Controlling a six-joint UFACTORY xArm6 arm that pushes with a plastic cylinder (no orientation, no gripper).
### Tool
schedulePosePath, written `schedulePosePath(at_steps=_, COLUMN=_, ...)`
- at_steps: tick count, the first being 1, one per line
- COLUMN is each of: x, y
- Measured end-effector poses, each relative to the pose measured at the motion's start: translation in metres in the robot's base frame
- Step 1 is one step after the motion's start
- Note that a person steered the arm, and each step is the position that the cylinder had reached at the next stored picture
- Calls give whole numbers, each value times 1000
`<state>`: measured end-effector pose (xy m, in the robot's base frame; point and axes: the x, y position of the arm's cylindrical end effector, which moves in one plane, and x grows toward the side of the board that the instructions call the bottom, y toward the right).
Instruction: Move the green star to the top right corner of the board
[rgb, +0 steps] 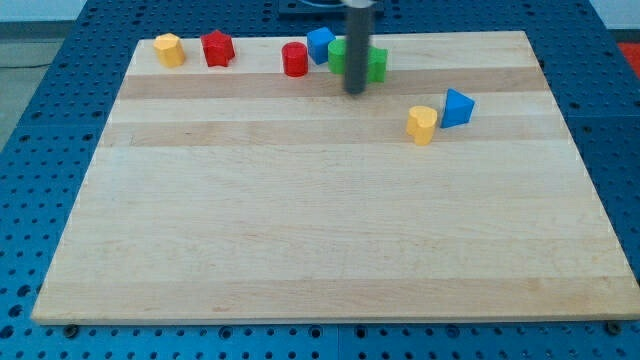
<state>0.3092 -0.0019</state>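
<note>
Blocks: two yellow (169, 49), two red (217, 47), two blue (457, 108).

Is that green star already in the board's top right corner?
Not yet. The green star sits near the top middle, partly behind my tip; the board corner lies rightward.

Along the table's (330, 230) top edge sit a yellow block (169, 49) and a red star (217, 47) near the left corner, then a red cylinder (294, 59) just beside a blue block (320, 43). Toward the right edge, a yellow block (422, 124) nearly touches a blue triangular block (457, 108).
</note>
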Motion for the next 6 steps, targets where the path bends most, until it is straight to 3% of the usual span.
schedulePosePath(at_steps=1, x=-26, y=-44)
schedulePosePath(at_steps=6, x=-41, y=139)
